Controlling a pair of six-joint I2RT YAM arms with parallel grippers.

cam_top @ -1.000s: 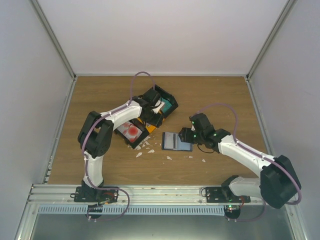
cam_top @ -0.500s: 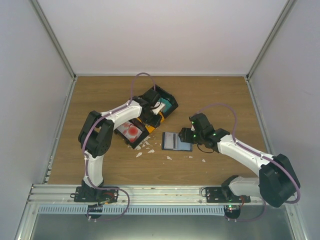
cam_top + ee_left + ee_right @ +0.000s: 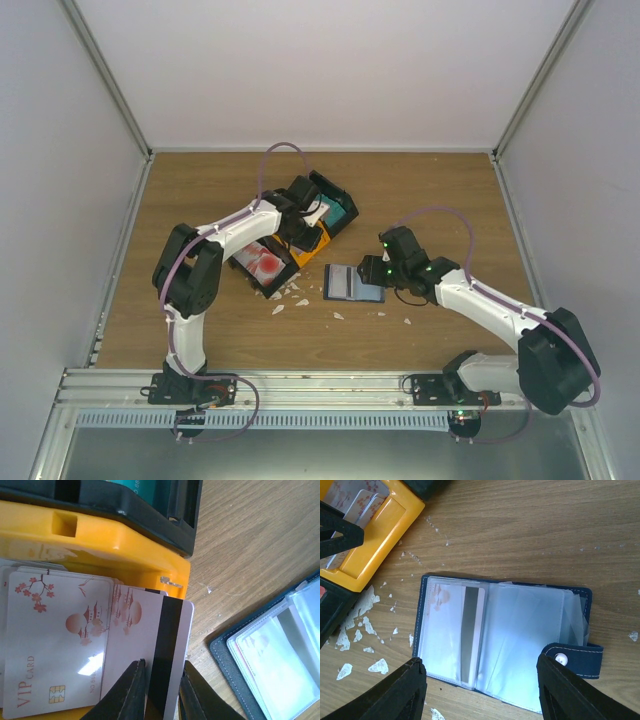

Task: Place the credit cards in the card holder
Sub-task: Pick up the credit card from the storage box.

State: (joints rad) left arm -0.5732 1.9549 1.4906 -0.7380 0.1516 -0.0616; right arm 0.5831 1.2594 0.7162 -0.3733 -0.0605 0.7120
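the left claw (image 3: 162, 666) had just narrowed to a pinch on a pale card (image 3: 131, 630) in the orange bin (image 3: 100, 545) beside the card holder (image 3: 500, 640), open on the desk (image 3: 545, 530) under the wide, empty right claw (image 3: 480, 667), so lifting looked next.
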